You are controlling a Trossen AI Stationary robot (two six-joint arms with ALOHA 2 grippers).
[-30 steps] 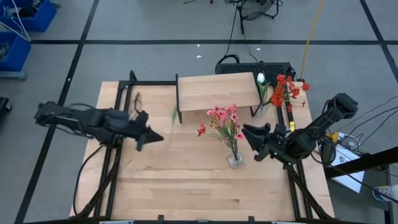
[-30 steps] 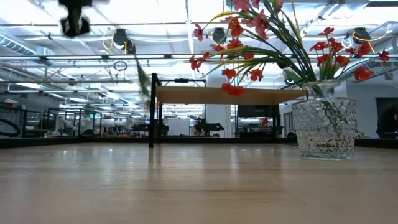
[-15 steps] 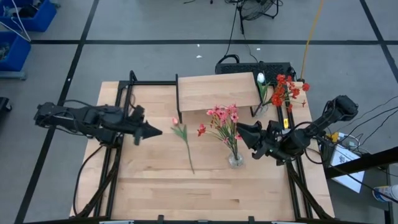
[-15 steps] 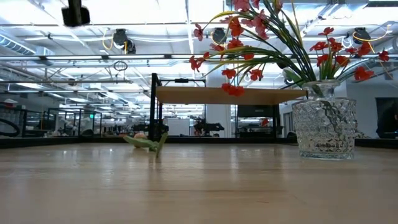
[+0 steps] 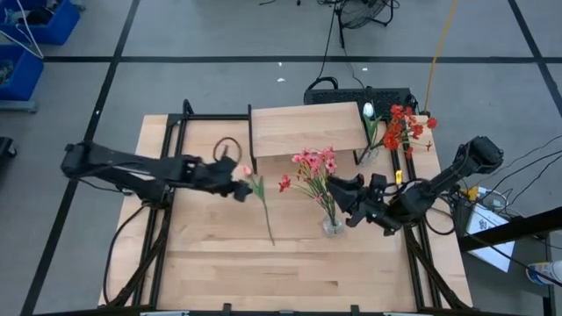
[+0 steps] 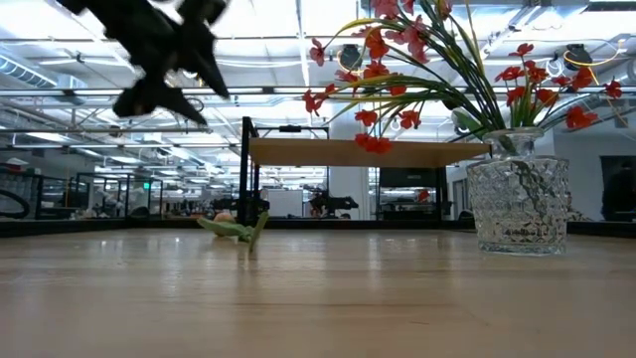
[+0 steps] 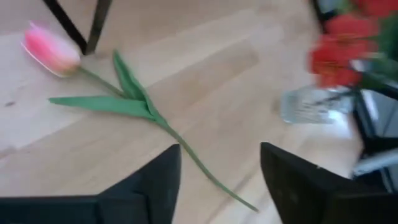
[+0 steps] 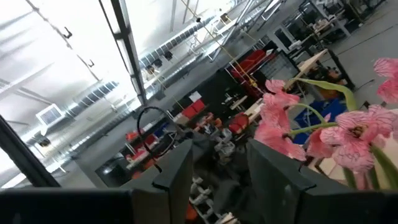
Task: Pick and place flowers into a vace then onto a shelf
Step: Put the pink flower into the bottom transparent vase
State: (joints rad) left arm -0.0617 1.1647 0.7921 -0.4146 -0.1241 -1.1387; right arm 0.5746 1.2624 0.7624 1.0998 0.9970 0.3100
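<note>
With fingers apart and empty, the left hand (image 5: 239,186) is poised over the pink bud (image 5: 248,171) lying on the worktop (image 5: 211,263) at nine o'clock from the vase (image 5: 333,226), presumably for regrasping, while the right hand (image 5: 341,197), fingers parted around nothing, is held beside the vase's three o'clock flank.

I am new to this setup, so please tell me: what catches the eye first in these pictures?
A glass vase of pink flowers stands mid-table, with the right gripper beside the blossoms. A pink tulip lies flat left of it, the open left gripper well above its bud.
</note>
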